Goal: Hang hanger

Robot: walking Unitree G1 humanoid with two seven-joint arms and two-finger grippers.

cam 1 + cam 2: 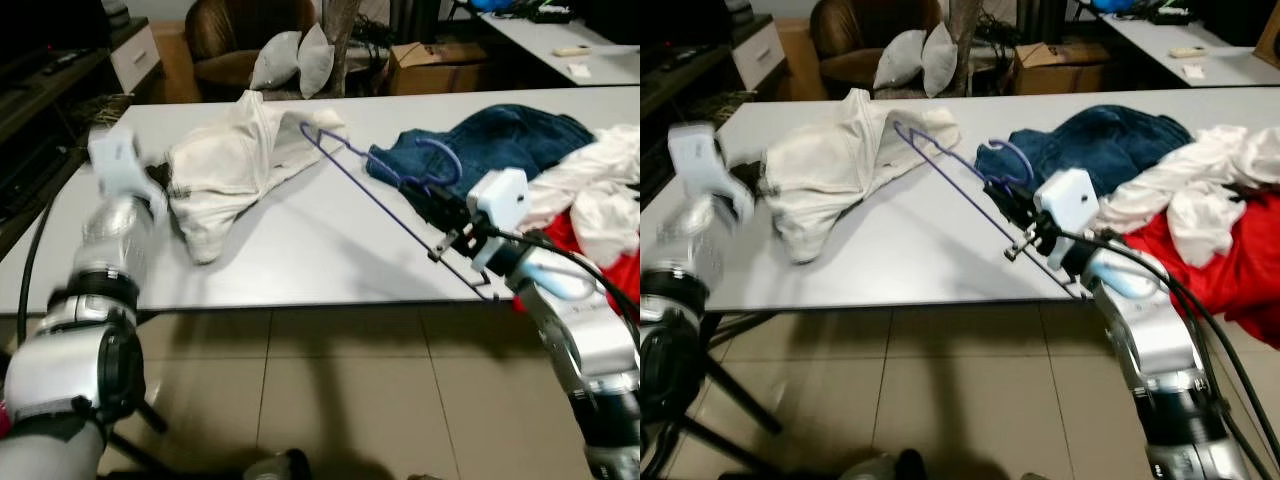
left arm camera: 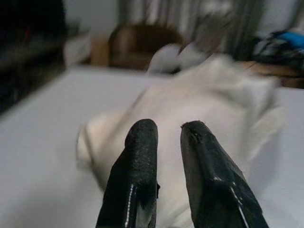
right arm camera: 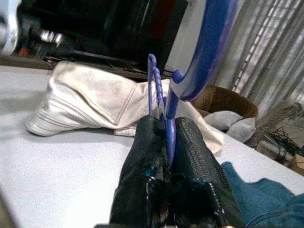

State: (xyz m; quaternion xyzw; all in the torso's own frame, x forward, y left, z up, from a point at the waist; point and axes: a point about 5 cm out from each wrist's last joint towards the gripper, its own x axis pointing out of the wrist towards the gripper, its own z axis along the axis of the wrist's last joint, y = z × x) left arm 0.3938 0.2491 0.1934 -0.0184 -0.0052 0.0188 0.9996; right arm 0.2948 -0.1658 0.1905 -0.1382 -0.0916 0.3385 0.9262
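Note:
A purple wire hanger [image 1: 375, 200] lies slanted over the white table [image 1: 300, 250], its hook [image 1: 442, 160] curling up in front of the blue jeans. My right gripper [image 3: 168, 124] is shut on the hanger's neck just below the hook, seen from the head camera as right gripper [image 1: 428, 205]. The hanger's far corner [image 1: 308, 130] is free in the air in front of a white garment [image 1: 235, 160] lying crumpled at the table's left. My left gripper [image 2: 168, 129] hovers at the garment's left end, fingers a little apart with nothing between them, also seen as left gripper [image 1: 155, 182].
Blue jeans [image 1: 515, 135] and a heap of white and red clothes [image 1: 600, 205] cover the table's right side. Behind the table stand a brown chair with grey cushions [image 1: 290, 55] and a cardboard box [image 1: 435, 65]. A dark cabinet [image 1: 40, 110] runs along the left.

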